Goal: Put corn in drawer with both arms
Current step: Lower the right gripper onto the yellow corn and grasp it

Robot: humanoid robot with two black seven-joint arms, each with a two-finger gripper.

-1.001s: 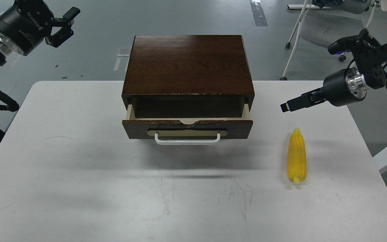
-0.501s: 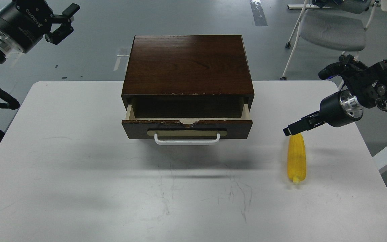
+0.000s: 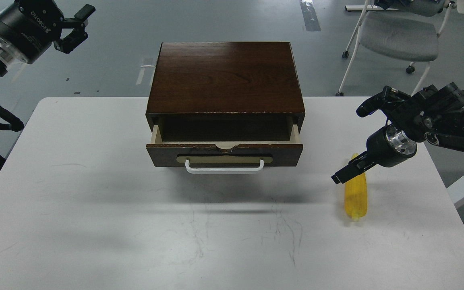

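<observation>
Head view, looking down on a white desk (image 3: 95, 193). At its far middle sits a dark wooden box (image 3: 226, 76) with its drawer (image 3: 224, 151) pulled partly open toward me, the inside looking empty. The corn (image 3: 356, 197) lies flat on the desk, well to the right of the drawer, pointing away from me.

My right tool (image 3: 346, 172) hangs over the far end of the corn, covering the part just below its tip from this angle. I see it side-on as one dark bar, so I cannot tell whether its fingers are apart or together, or whether it touches the corn. The corn appears to rest on the desk, not lifted.

My left tool (image 3: 73, 28) is raised at the far left, off the desk and well apart from the box, fingers spread and holding nothing.

My judgement: the drawer is open enough to take the corn. Gripping, carrying, dropping in and closing the drawer are all left.
</observation>
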